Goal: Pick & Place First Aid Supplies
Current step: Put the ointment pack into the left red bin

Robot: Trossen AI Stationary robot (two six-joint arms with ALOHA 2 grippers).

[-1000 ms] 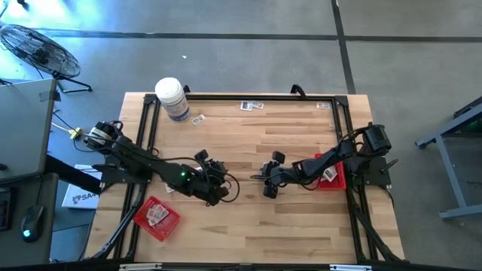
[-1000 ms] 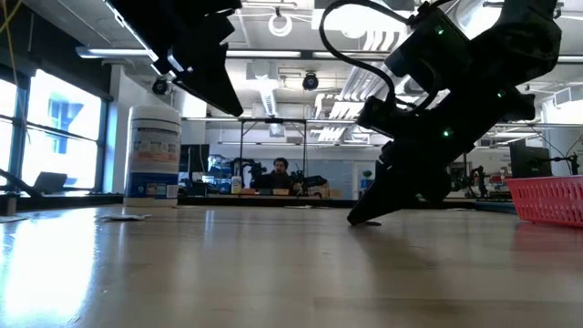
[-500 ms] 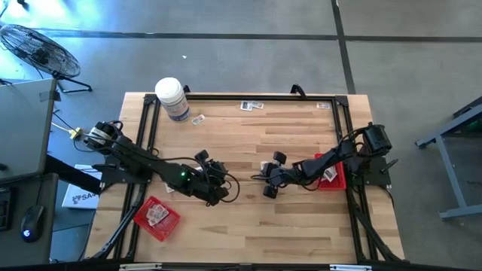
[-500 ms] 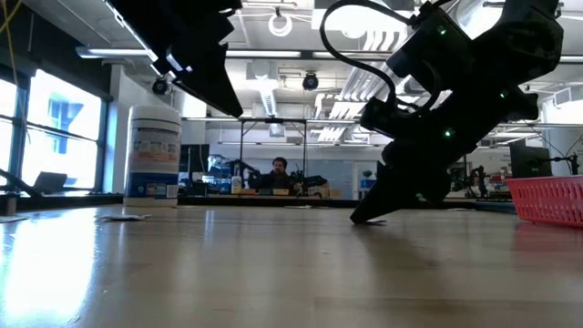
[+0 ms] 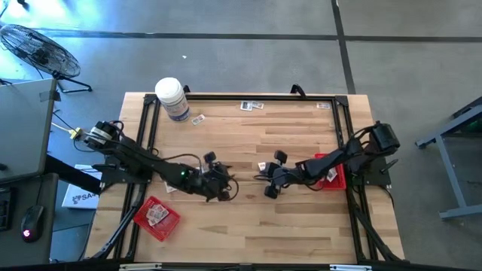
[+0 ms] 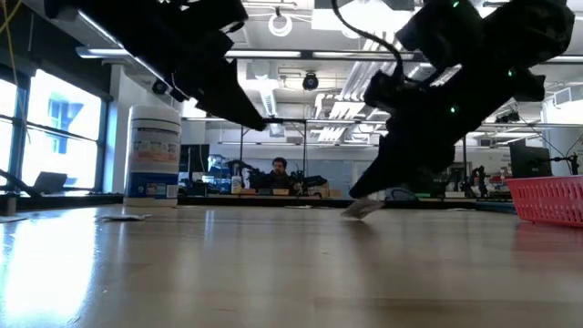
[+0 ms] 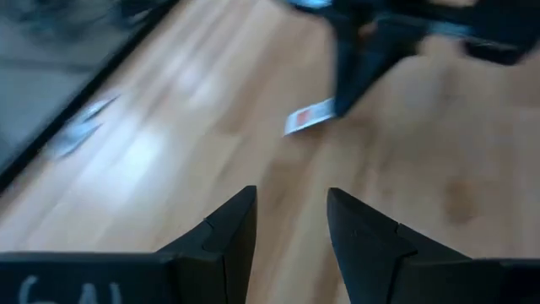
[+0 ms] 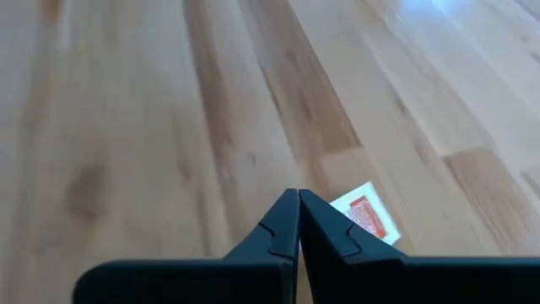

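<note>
Though small, white red-printed packet point(image 8: 364, 214)

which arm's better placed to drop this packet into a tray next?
Right. The right claw is shut on the packet, lifted off the wood, with the red tray just behind that arm. The left claw is open and holds nothing.

A small white packet point(image 8: 364, 214) with red print hangs tilted, pinched by the right hand point(image 8: 297, 203).
</note>
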